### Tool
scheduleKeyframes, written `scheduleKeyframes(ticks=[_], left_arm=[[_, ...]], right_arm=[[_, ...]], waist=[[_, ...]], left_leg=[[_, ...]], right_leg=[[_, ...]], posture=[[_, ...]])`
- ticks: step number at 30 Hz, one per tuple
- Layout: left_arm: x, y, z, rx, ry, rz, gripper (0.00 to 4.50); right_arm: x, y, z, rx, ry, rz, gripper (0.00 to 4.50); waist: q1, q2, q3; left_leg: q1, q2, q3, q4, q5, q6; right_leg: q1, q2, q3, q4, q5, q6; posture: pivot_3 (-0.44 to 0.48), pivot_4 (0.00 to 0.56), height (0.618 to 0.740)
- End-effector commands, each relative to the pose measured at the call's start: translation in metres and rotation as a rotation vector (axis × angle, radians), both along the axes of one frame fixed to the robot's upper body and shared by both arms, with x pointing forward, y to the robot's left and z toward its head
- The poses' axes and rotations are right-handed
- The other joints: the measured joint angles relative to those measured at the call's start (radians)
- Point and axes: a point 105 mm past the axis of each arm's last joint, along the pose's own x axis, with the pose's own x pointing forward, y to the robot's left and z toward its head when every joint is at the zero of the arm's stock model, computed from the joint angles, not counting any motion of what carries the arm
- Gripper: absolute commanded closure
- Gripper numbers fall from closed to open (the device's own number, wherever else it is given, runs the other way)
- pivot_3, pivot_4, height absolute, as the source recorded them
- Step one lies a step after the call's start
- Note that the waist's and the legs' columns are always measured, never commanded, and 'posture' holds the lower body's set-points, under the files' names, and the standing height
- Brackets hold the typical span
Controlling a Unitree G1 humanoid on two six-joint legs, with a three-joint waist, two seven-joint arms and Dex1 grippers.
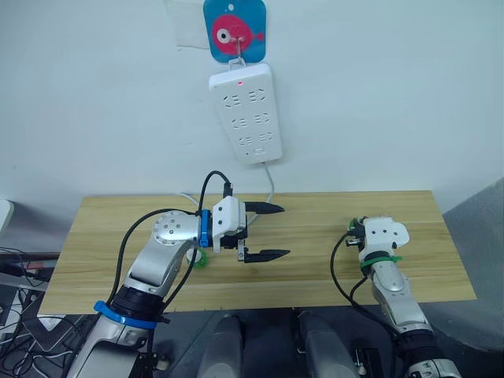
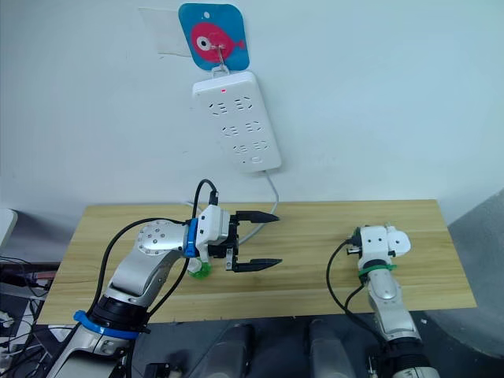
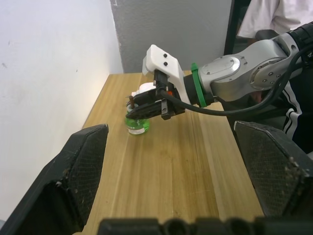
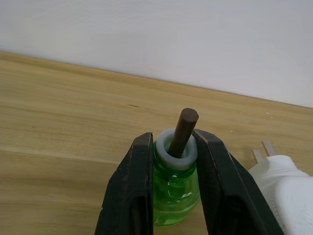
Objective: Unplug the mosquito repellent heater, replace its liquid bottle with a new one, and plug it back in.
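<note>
A green bottle (image 4: 176,196) is squeezed at its neck by the right pincer (image 4: 173,147) on the bench (image 4: 58,112). Just beside it lies the white heater (image 4: 286,188). The left pincer (image 1: 264,232) is spread wide, holding nothing.

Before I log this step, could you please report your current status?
Left end effector open, empty. Right end effector shut on green bottle. Heater unplugged, beside it.

Pale wall (image 1: 378,94), light wooden table (image 1: 315,276) against it, grey floor (image 1: 480,228) to the right
</note>
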Motion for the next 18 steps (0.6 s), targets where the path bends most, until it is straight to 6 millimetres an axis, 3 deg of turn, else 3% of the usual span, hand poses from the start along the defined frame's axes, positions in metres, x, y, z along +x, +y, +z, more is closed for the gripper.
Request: scheduleKeyframes(ticks=[1,12,13,18], left_arm=[[-0.0057,-0.003,0.0055,-0.004,-0.041,-0.029,0.0],[-0.003,-0.0019,0.0042,0.005,-0.028,-0.008,0.0],[-0.0032,-0.0015,0.0045,0.005,-0.027,-0.008,0.0],[-0.0039,0.0012,0.0034,0.011,-0.027,-0.004,0.0]], right_arm=[[-0.0004,-0.0019,0.0039,-0.006,-0.024,-0.001,3.69],[-0.003,0.0041,-0.0031,-0.011,-0.009,0.024,3.69],[-0.0034,0.0045,-0.0034,-0.008,-0.008,0.026,2.98],[-0.0076,0.0028,-0.0034,-0.001,-0.009,0.019,1.26]], waist=[[0.0,0.0,0.0],[0.0,0.0,0.0],[0.0,0.0,0.0],[0.001,0.0,0.0]], left_leg=[[0.0,0.0,0.0,0.0,0.0,0.0],[0.0,0.0,0.0,0.0,0.0,0.0],[0.0,0.0,0.0,0.0,0.0,0.0],[0.0,0.0,0.0,0.0,0.0,0.0]], right_leg=[[0.0,0.0,0.0,0.0,0.0,0.0],[0.0,0.0,0.0,0.0,0.0,0.0],[0.0,0.0,0.0,0.0,0.0,0.0],[0.0,0.0,0.0,0.0,0.0,0.0]], posture=[[0.264,0.293,0.74],[0.272,0.279,0.74],[0.275,0.276,0.74],[0.277,0.267,0.74]])
